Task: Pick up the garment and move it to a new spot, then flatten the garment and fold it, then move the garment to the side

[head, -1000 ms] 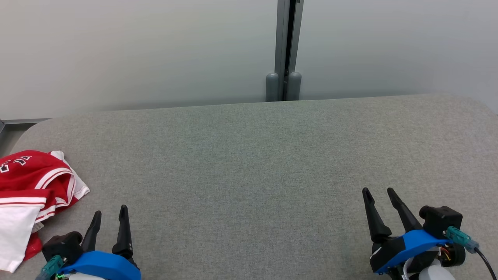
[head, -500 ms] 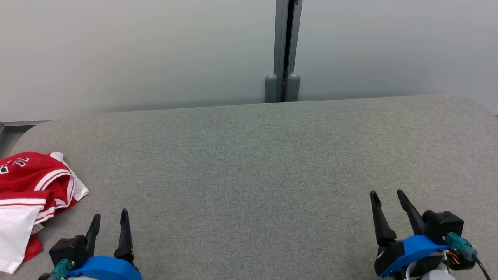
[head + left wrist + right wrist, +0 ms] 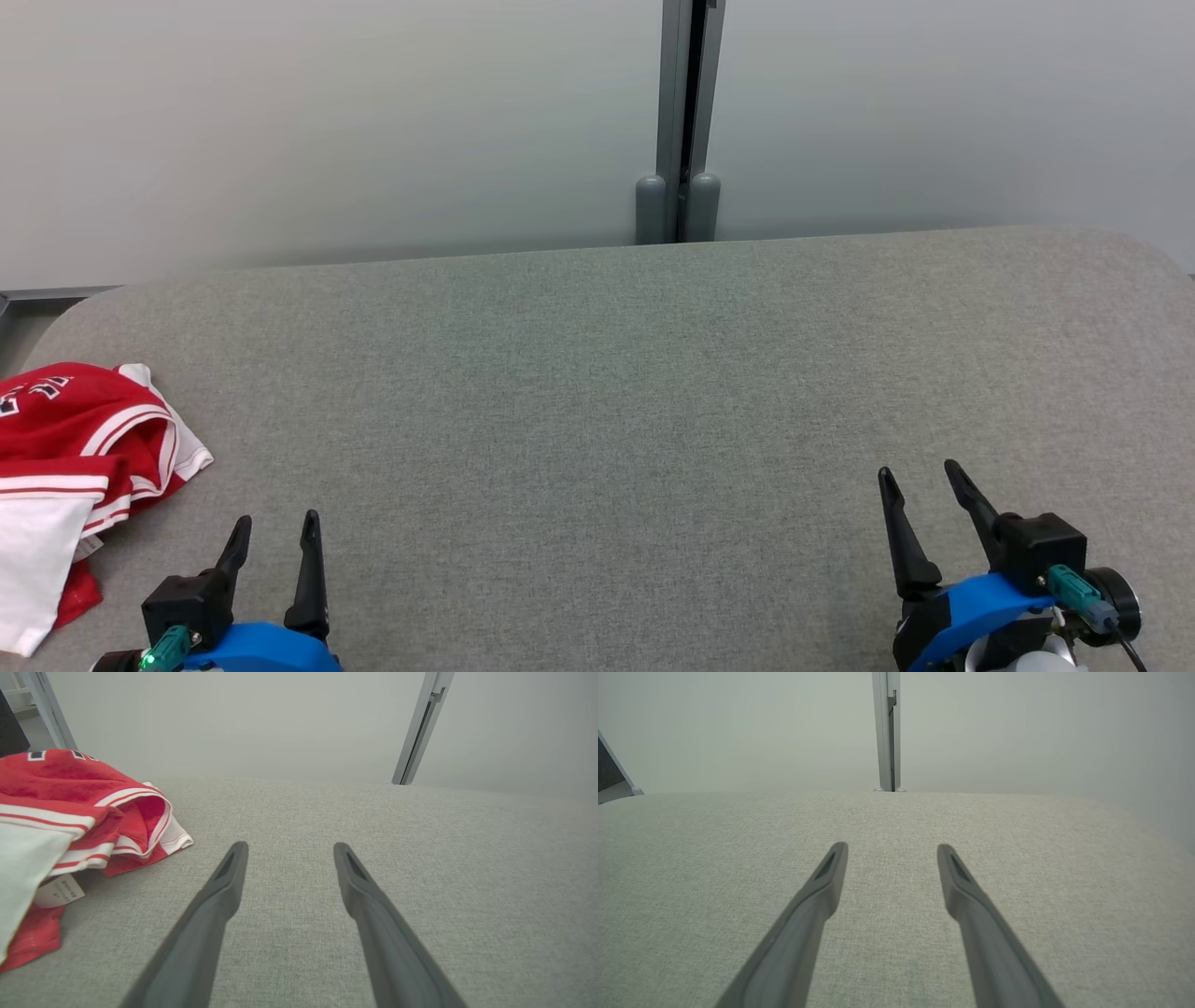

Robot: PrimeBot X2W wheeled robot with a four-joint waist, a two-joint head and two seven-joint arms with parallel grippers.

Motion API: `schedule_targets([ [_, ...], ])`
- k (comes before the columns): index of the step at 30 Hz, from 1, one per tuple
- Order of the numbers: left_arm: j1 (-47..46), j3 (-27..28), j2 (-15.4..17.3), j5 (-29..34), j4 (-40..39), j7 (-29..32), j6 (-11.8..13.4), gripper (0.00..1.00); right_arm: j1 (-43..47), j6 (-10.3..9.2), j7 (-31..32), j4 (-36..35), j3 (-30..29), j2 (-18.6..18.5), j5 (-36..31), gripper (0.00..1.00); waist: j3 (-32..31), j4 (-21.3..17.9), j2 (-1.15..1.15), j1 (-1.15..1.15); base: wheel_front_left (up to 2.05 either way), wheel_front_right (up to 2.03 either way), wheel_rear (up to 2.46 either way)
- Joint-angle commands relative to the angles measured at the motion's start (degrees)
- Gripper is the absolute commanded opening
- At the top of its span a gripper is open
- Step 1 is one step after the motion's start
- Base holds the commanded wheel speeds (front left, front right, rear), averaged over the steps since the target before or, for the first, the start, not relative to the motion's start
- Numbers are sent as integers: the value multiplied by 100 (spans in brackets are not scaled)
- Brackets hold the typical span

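Left gripper (image 3: 277, 518) empty, jaws spread wide, fingers pointing across the grey padded table (image 3: 597, 373). Garment (image 3: 84, 439), a crumpled red-and-white heap, lies near its outer left side, and the visible part runs roughly parallel to the fingers. Right gripper (image 3: 917, 469), equally spread and empty, sits well apart. I judge the left arm takes the pick.

Print on garment (image 3: 84, 425) and tag (image 3: 58, 890) is illegible.
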Motion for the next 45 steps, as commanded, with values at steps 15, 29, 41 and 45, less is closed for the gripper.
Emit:
schedule_targets([
  [15,-73,85,37,227,124,-99,-8,100,-103,2,-107,89,190,8,-229,100,92,261,0,0,0,0,0],
  [29,-165,273,184,18,400,-99,-7,100,-502,2,-102,370,840,5,10,100,412,1927,0,0,0,0,0],
  [41,-254,465,289,-191,591,-99,-7,100,-887,2,-102,723,1395,-3,77,100,583,2679,0,0,0,0,0],
  [45,-470,397,399,-348,605,-99,-7,100,-1004,2,-102,754,1461,-3,31,100,720,2642,0,0,0,0,0],
])
